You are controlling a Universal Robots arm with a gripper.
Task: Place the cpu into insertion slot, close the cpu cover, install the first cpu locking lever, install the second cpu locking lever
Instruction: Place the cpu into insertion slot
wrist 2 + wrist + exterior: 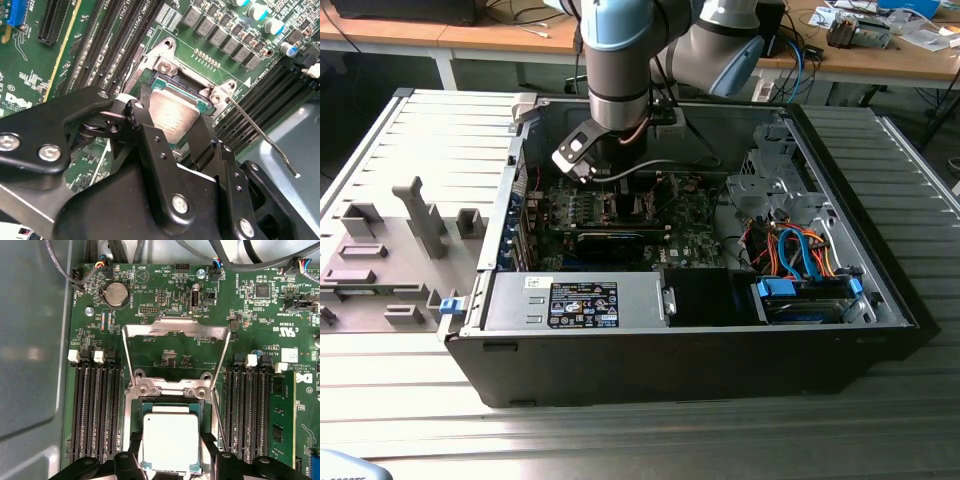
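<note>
My gripper (pixel 171 456) is clenched on the chip (pixel 171 432), one finger (pixel 133 456) pressed to each of two opposite edges, as both wrist views show. The chip (pixel 172 119) lies flat inside the socket (pixel 170 390), silver top up, though I cannot tell whether it is fully seated or just resting there. The cover (pixel 175 331) is not closed: it stands swung open past the hinged end of the socket, its window framing bare green motherboard (pixel 180 300). One thin wire lever (pixel 218 422) is unlatched beside the socket; in the second wrist view it (pixel 260 131) reaches out over the long black memory slots (pixel 252 102). Such slots (pixel 95 410) run along both sides of the socket. In the exterior view my arm (pixel 620 70) reaches down into the open computer case (pixel 720 350).
</note>
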